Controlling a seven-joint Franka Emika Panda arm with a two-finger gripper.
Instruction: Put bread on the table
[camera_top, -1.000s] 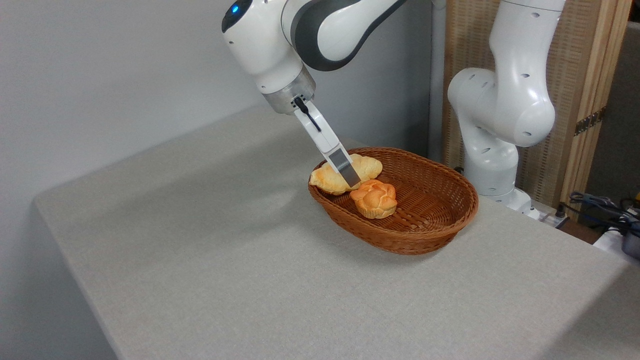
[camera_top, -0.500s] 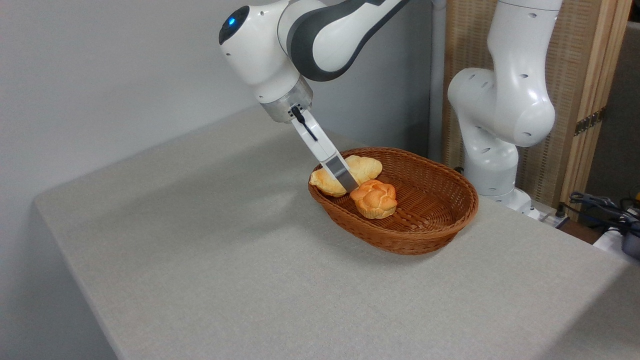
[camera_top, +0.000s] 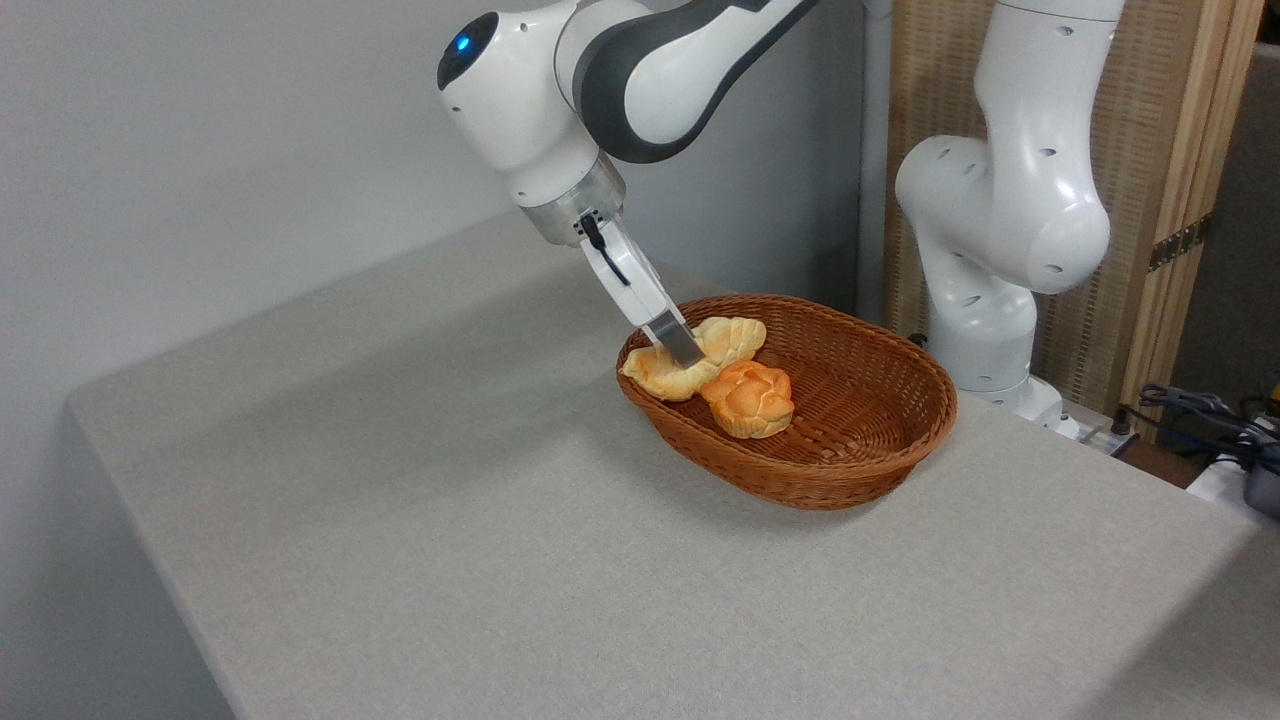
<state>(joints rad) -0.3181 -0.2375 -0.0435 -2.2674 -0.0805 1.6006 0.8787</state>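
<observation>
The bread (camera_top: 731, 338), a long pale-golden pastry, lies at the left end of the brown wicker basket (camera_top: 862, 440), its left tip over the rim. My gripper (camera_top: 688, 354) reaches down slantwise from the upper left and is shut on the bread's middle, which looks pinched and bent there. Only the near finger shows; the other is hidden behind it. The grey-beige fabric table (camera_top: 450, 500) spreads out to the left of and in front of the basket.
A round orange flower-shaped bun (camera_top: 750, 397) sits in the basket, touching the bread's right side. The arm's white base (camera_top: 1000, 250) stands behind the basket. A wooden screen (camera_top: 1170, 150) and cables (camera_top: 1200, 410) are at the right.
The gripper has moved slightly down, and the bread's middle is now squeezed. The bun and basket have not moved.
</observation>
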